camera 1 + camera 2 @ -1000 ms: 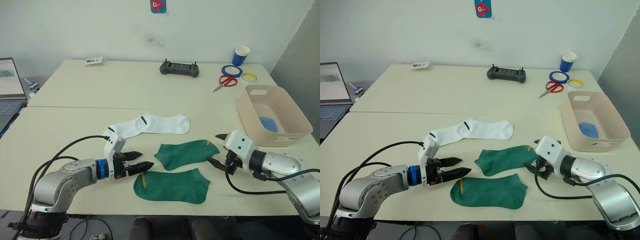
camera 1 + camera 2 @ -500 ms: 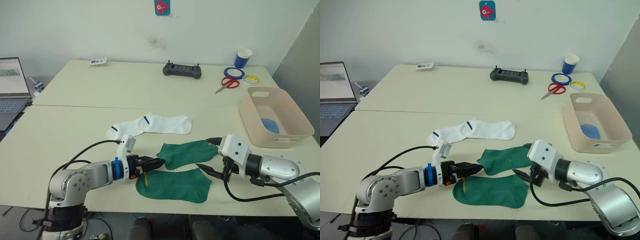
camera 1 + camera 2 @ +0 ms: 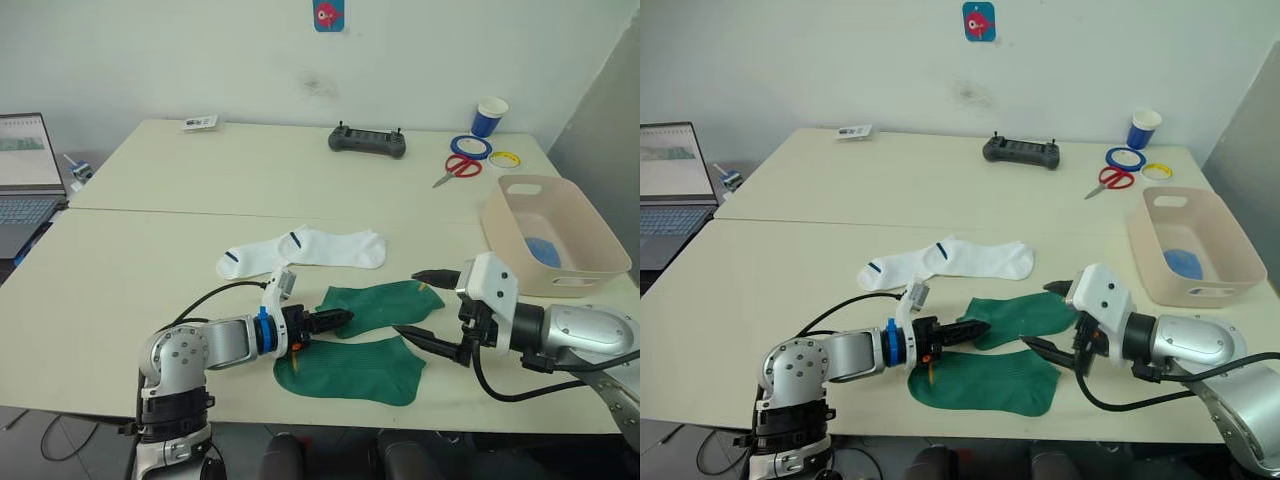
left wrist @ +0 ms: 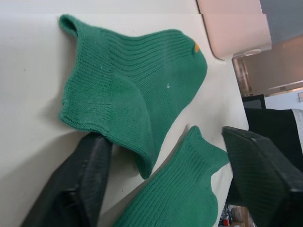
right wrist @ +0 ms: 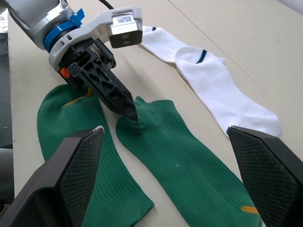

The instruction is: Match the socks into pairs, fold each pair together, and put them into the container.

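Two dark green socks lie near the table's front edge, the far one (image 3: 385, 303) just behind the near one (image 3: 350, 370). My left gripper (image 3: 338, 319) is open at the far green sock's cuff (image 4: 137, 80), whose edge lies between the fingers. My right gripper (image 3: 410, 302) is wide open, hovering by the far green sock's toe end and the near one's cuff end. Two white socks (image 3: 300, 250) with dark blue stripes overlap behind them. The beige-pink container (image 3: 497, 235) stands at the right and has a light blue sock (image 3: 542, 250) inside it.
At the back of the table lie a black controller (image 3: 367, 140), red scissors (image 3: 458, 167), blue and yellow tape rolls (image 3: 467, 146), a blue-and-white paper cup (image 3: 490, 115) and a small card (image 3: 200, 123). A laptop (image 3: 25, 170) sits at the far left.
My left gripper has reached rightward from beside the near green sock to the far green sock's cuff. The right gripper stays open by the far sock's toe. The camera shifted slightly.
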Available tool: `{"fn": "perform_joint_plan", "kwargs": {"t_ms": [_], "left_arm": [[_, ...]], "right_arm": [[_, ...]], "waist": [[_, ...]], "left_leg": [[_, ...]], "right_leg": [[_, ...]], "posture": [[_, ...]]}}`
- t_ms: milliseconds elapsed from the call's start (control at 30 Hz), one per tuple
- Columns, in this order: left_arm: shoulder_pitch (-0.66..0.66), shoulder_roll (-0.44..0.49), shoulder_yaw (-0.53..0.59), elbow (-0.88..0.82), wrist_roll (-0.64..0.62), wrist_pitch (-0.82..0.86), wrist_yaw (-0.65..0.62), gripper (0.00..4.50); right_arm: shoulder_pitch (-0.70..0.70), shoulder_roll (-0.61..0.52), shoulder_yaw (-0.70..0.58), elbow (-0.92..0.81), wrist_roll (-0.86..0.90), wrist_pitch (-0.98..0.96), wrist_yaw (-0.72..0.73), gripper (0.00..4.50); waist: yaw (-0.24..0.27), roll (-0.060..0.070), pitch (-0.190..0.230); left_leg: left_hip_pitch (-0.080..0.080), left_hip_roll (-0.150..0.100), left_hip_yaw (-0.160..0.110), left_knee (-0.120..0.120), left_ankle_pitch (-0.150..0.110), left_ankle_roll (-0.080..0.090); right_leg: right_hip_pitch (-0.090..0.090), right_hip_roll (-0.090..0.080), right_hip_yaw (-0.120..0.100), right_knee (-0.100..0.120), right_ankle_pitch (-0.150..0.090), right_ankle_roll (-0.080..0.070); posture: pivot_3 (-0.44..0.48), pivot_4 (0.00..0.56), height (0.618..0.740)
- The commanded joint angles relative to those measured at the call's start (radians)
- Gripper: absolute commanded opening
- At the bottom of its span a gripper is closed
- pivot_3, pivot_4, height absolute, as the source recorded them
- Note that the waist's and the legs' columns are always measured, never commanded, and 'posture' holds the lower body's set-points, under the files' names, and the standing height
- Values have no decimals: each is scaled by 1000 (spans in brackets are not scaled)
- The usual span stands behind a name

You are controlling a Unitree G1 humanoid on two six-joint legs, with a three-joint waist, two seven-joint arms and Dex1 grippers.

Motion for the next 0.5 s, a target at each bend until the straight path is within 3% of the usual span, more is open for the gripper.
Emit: {"fn": "perform_joint_plan", "kwargs": {"t_ms": [33, 300, 500], "left_arm": [[-10, -4, -2, -4, 20, -39, 11, 2443], [5, 11, 6, -25, 99, -264, -15, 25], [-30, 100, 99, -56, 13, -293, -72, 9]], "right_arm": [[-6, -10, -21, -42, 33, 3, -17, 4500], [-11, -11, -5, -49, 59, 6, -46, 4500], [-11, -17, -1, -50, 70, 2, -54, 4500]], "waist": [[0, 0, 0], [1, 0, 0], [0, 0, 0]], "left_leg": [[0, 0, 0, 0, 0, 0], [0, 0, 0, 0, 0, 0], [0, 0, 0, 0, 0, 0]], "right_leg": [[0, 0, 0, 0, 0, 0], [0, 0, 0, 0, 0, 0], [0, 0, 0, 0, 0, 0]], "posture": [[0, 150, 740], [0, 150, 740], [0, 150, 740]]}}
